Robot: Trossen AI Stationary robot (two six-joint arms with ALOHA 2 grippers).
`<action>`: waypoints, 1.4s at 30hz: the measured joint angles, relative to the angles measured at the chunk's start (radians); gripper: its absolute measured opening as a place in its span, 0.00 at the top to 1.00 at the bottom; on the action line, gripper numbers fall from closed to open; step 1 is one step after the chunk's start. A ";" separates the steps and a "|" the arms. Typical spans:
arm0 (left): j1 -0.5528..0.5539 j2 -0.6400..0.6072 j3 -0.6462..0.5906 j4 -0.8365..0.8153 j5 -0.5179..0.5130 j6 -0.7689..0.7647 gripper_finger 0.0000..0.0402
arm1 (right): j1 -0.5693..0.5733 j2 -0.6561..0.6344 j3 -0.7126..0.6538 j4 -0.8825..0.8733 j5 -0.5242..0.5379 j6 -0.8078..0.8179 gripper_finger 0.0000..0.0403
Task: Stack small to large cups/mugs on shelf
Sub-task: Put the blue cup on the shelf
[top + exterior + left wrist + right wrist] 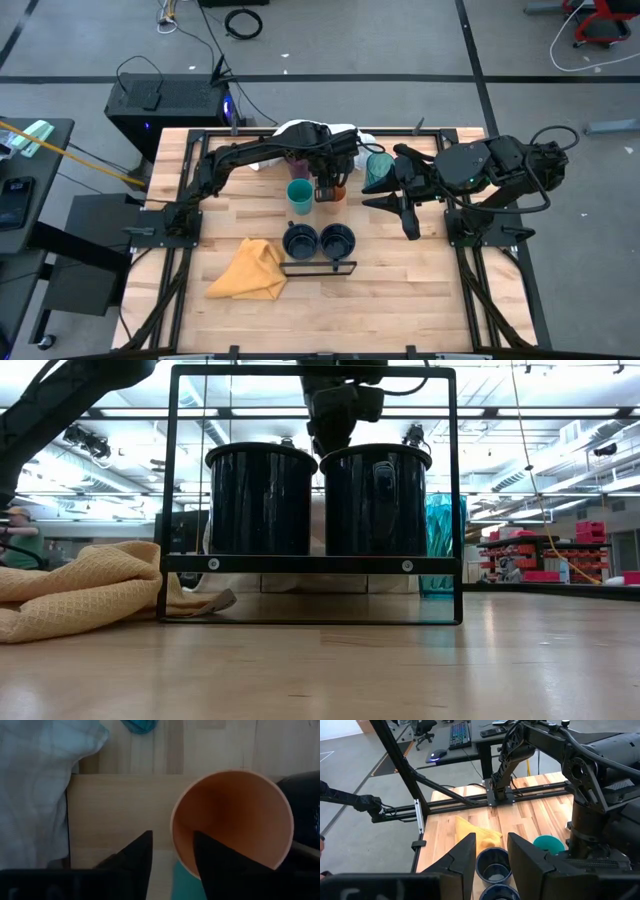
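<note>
My left gripper (328,187) hangs open over the short orange cup (337,194), which stands upright on the pale shelf board (120,810). In the left wrist view (172,839) one finger stands inside the cup (235,815) and one outside its wall, with a gap on both sides. The short teal cup (299,195) stands beside it. Two navy mugs (300,240) (337,240) stand at the shelf's dark-rimmed end (320,267). A teal tumbler (377,168) is near my right gripper (398,215), which is open and empty (491,840).
A yellow cloth (250,268) lies at the near left of the mugs and also shows in the low view (80,595). A white cloth (305,131) lies at the far middle under my left arm. A dark, purplish vessel (298,159) stands behind the teal cup.
</note>
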 joint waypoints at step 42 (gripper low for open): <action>0.084 -0.573 0.014 0.901 0.478 -0.242 0.56 | 0.000 0.000 0.000 -0.023 0.003 -0.009 0.71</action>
